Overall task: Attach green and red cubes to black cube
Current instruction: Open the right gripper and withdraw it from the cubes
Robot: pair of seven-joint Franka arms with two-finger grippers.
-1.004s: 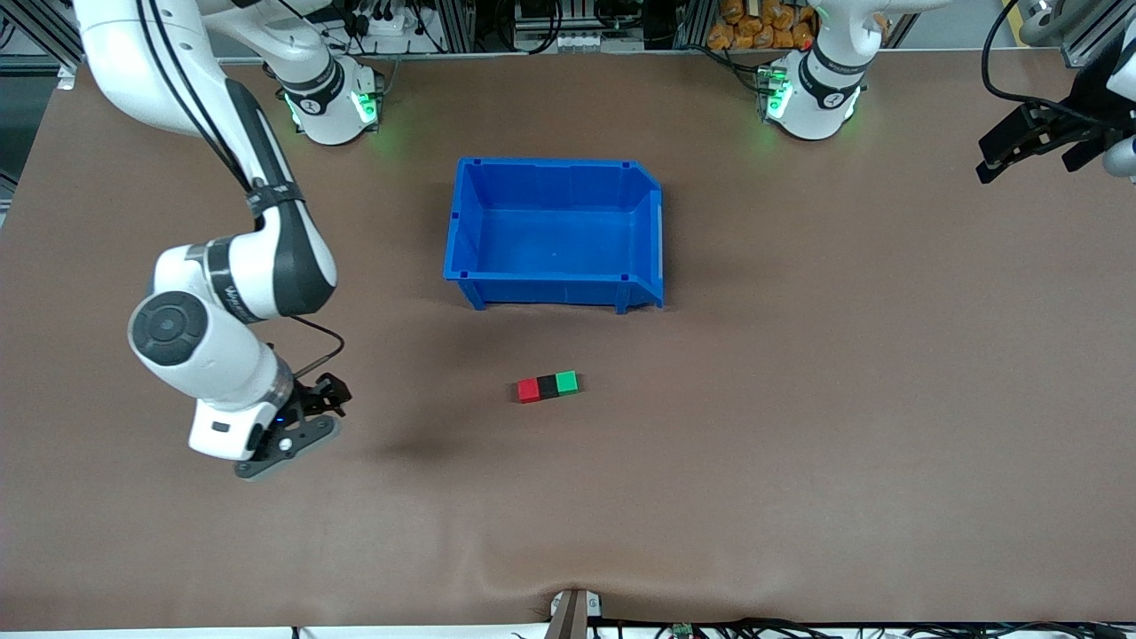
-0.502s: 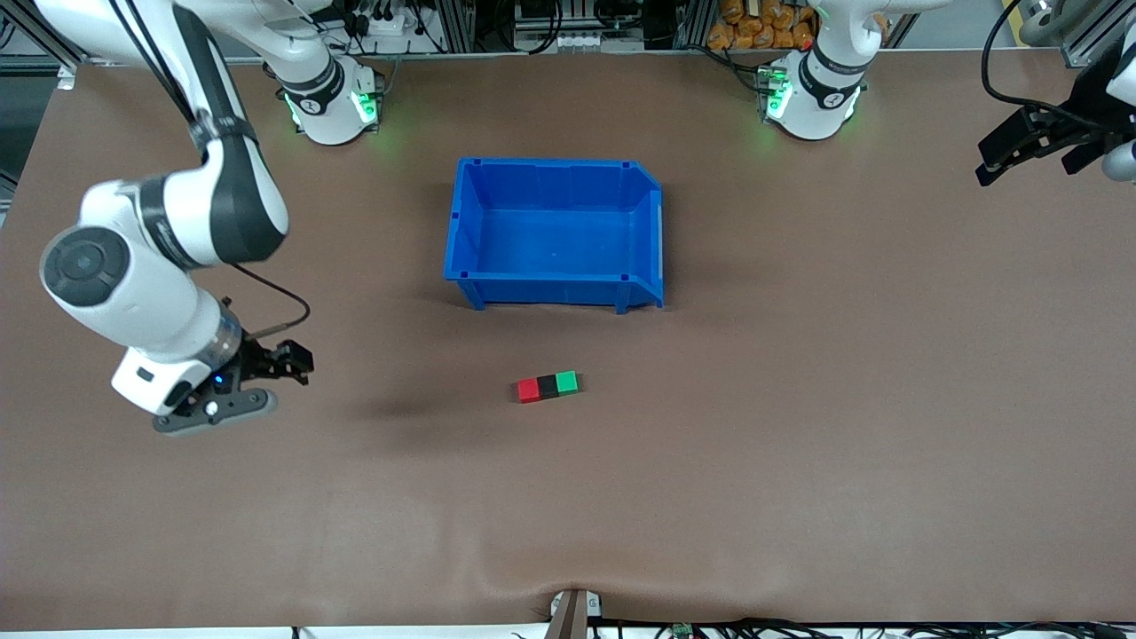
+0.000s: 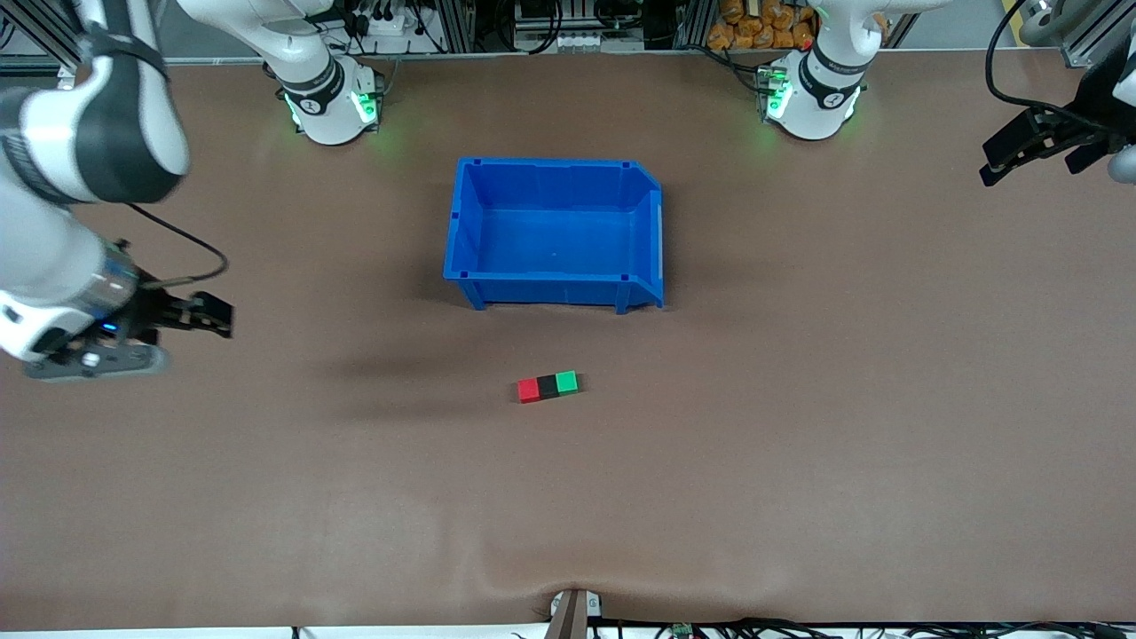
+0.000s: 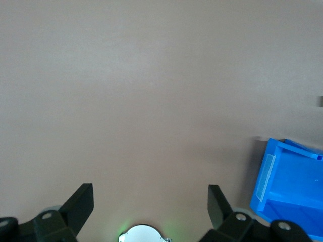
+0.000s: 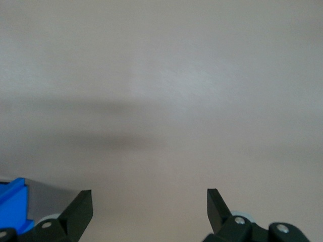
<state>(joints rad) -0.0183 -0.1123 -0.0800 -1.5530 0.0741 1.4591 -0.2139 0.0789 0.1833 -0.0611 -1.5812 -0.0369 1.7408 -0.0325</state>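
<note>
Three small cubes lie joined in a row on the brown table: the red cube [image 3: 529, 390], the black cube [image 3: 548, 386] in the middle and the green cube [image 3: 567, 382]. The row sits nearer the front camera than the blue bin [image 3: 461, 222]. My right gripper [image 3: 213, 315] hangs open and empty over the right arm's end of the table, well away from the cubes. My left gripper [image 3: 1003, 160] hangs open and empty over the left arm's end. Bare table fills both wrist views between the open left gripper [image 4: 150, 199] and the open right gripper [image 5: 149, 201].
The blue bin stands open-topped between the arm bases and the cubes; a corner shows as the blue bin [image 4: 290, 181] in the left wrist view and the blue bin [image 5: 12, 201] in the right wrist view. A small bracket [image 3: 572, 608] sits at the table's front edge.
My right arm has swung up and away from the cubes toward its own end of the table. The cubes and the left arm have stayed still.
</note>
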